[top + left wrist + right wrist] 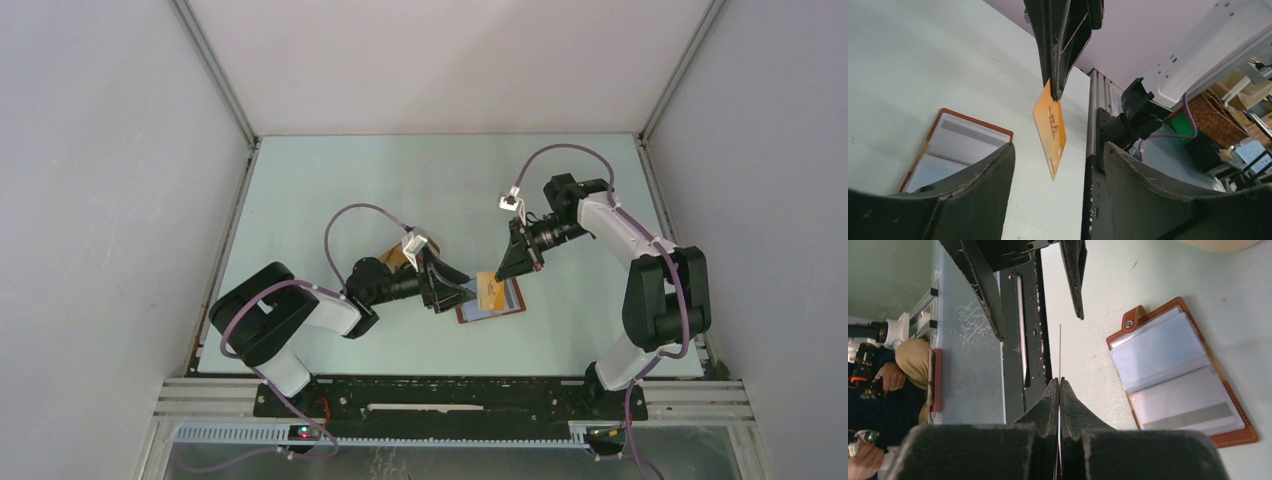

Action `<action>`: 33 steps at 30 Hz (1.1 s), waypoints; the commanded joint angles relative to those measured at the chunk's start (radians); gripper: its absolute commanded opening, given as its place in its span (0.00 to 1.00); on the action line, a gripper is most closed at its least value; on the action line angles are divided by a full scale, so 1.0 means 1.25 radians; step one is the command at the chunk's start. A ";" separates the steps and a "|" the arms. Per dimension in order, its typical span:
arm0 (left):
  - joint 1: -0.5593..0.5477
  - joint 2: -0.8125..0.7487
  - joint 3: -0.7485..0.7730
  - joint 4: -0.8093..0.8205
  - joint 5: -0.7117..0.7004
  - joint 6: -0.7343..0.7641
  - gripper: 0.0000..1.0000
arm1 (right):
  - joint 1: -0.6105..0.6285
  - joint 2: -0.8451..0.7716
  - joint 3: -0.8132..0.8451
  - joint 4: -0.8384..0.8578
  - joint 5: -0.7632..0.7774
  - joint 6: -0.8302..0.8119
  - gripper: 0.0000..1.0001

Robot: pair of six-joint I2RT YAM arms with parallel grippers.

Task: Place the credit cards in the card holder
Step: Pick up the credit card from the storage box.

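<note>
The card holder [497, 304] lies open on the table, reddish-brown with clear pockets; it also shows in the left wrist view [960, 145] and the right wrist view [1178, 375]. My right gripper [510, 272] is shut on an orange credit card [489, 289] and holds it by its top edge above the holder's left side. The card hangs in the left wrist view [1050, 125] and is edge-on in the right wrist view [1060, 352]. My left gripper [462, 291] is open and empty, just left of the card, with its jaws just short of it [1059, 146].
A tan tray [393, 258] sits behind the left arm, and its edge shows in the right wrist view [1218, 244]. The aluminium rail [450, 390] runs along the table's near edge. Grey walls enclose the table on three sides.
</note>
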 commanded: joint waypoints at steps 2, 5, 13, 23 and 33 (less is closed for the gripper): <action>0.005 0.022 0.048 0.042 0.068 -0.034 0.67 | 0.040 -0.002 0.030 -0.028 0.029 -0.047 0.00; 0.005 0.027 0.054 0.029 0.081 -0.038 0.65 | 0.049 -0.007 0.033 -0.047 0.027 -0.074 0.00; 0.005 0.053 0.089 0.022 0.149 -0.079 0.55 | 0.081 -0.017 0.035 -0.064 0.054 -0.104 0.00; 0.004 0.078 0.114 0.021 0.205 -0.114 0.37 | 0.100 -0.031 0.035 -0.056 0.084 -0.100 0.00; -0.005 0.093 0.140 -0.026 0.221 -0.103 0.33 | 0.114 -0.032 0.036 -0.055 0.093 -0.097 0.00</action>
